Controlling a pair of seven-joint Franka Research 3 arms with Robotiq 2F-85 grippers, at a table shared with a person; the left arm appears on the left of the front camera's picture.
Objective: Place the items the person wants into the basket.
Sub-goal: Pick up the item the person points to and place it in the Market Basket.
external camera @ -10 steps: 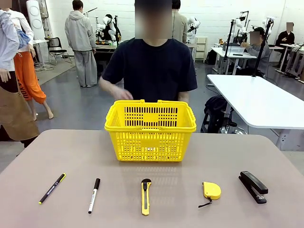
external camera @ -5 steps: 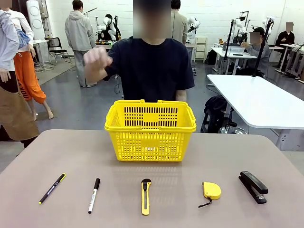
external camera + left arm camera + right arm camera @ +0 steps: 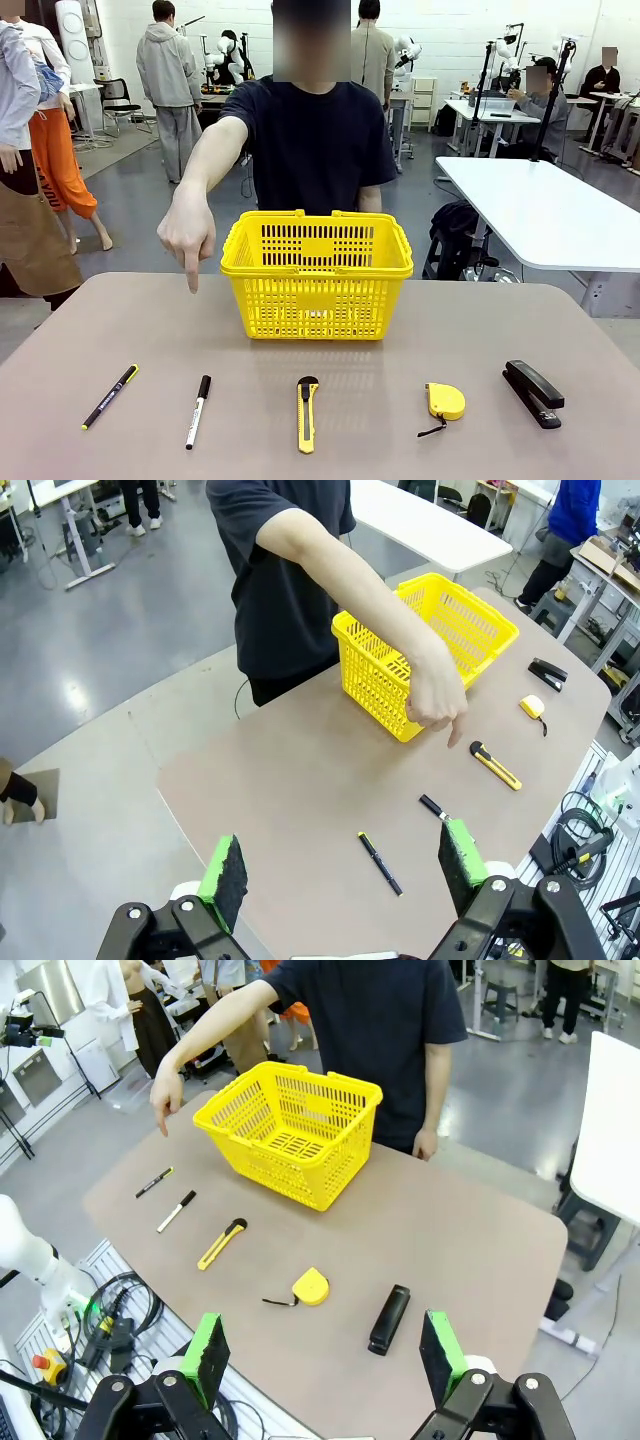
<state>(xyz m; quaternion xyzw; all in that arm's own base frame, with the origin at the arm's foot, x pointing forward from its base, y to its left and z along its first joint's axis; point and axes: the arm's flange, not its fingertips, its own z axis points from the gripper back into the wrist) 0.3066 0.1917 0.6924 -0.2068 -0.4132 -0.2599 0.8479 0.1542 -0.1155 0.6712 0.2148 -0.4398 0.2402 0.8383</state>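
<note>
Since half a second ago the person's hand [image 3: 188, 235] has gone from a raised fist to an outstretched arm. The forefinger now points down at the table [image 3: 500, 330], left of the basket [image 3: 316, 275]. My left claw [image 3: 343, 865] hangs wide open and empty. The thin pen [image 3: 380, 862] lies on the table between its pads, the marker [image 3: 433, 806] just past one pad, the utility knife [image 3: 495, 765] farther on, then the basket. My right claw [image 3: 323, 1348] is also spread wide and holds nothing, above the table's near edge, with the stapler showing between its pads.
</note>
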